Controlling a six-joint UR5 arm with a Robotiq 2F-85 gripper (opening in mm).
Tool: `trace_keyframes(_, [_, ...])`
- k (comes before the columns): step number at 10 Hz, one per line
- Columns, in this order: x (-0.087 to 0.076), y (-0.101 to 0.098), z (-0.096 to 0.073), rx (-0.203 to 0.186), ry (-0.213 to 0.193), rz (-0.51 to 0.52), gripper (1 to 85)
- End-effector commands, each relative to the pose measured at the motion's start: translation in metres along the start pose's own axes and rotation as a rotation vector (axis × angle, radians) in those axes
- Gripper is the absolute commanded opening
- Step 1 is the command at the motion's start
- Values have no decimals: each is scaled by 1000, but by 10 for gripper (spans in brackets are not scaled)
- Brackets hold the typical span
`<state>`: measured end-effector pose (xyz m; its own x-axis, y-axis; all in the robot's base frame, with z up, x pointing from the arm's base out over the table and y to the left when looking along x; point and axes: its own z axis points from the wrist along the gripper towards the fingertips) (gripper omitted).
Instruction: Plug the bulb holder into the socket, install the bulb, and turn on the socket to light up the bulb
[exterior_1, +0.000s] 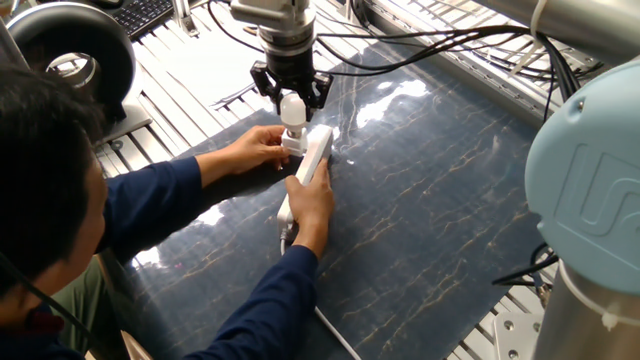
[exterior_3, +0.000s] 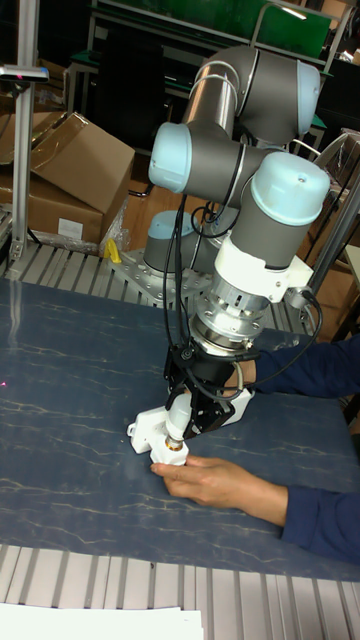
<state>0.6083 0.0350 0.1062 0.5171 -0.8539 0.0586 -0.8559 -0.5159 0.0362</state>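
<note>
The gripper (exterior_1: 291, 100) is clamping the smooth rounded white bulb (exterior_1: 292, 108), its base sitting in the cube-shaped bulb holder (exterior_1: 292, 142) on the slim socket (exterior_1: 313, 158).

light: bright overhead | glare: white patches on dark mat (exterior_1: 400, 100) | focus: sharp

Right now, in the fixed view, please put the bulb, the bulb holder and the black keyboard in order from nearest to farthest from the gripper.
1. The bulb: held in the gripper.
2. The bulb holder: directly below, steadied by a person's hand, at the socket.
3. The black keyboard: far away, top left corner.
</note>
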Motion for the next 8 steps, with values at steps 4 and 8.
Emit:
trace_keyframes(4, [-2, -3, -4, -23, -10, -2, 10])
trace_keyframes(8, [-2, 3, -4, -32, -30, -4, 10])
